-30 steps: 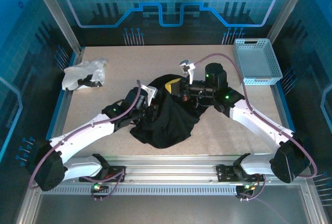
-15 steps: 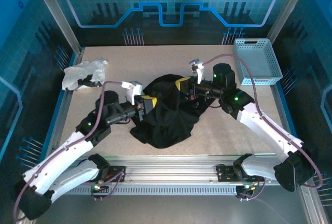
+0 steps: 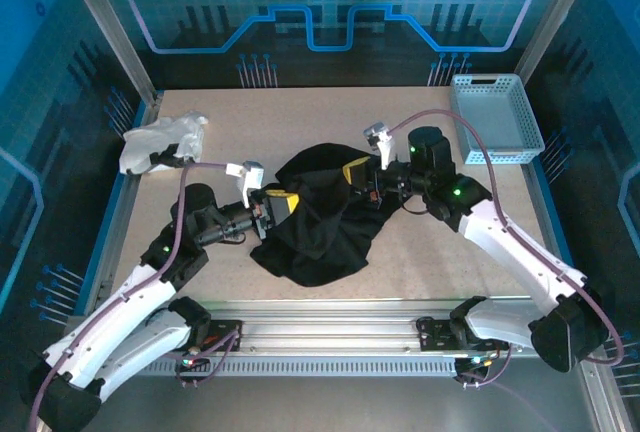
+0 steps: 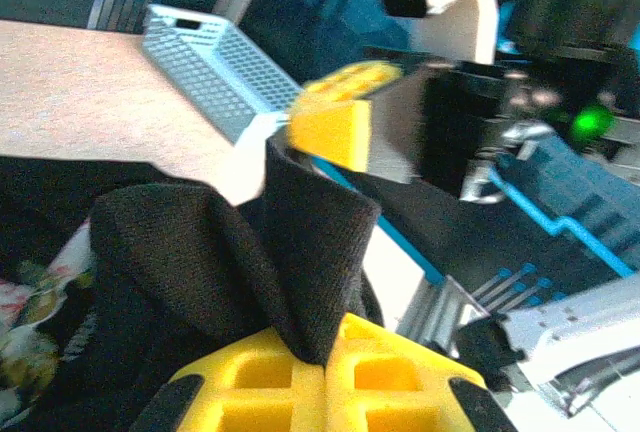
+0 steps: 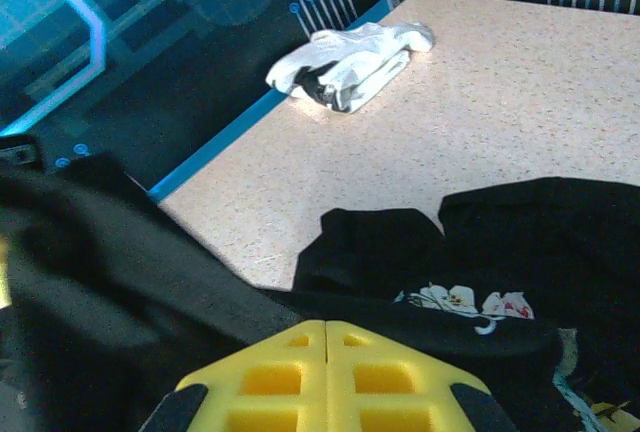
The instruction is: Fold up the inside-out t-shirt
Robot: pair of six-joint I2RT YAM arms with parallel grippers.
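Garment: inside-out t-shirt (image 3: 318,232), black and soft, lying in a crumpled heap at the middle of the table (image 3: 440,242). It is not spread, and no fold is made yet. Sleeves and hem cannot be told apart in the bunch. A flowered print (image 5: 460,302) peeps from a crease, seemingly the outer face turned inward.

Left gripper (image 3: 277,201): at the heap's left edge, yellow pads pressed together on a raised pinch of cloth.

Right gripper (image 3: 357,168): at the heap's far right edge, pads likewise clamped on a ridge of the fabric.

Two holds on opposite sides, judged to be for lifting and stretching the shirt flat.

Also present: white garment (image 3: 160,142), far left corner, well apart; pale basket (image 3: 495,117), far right.
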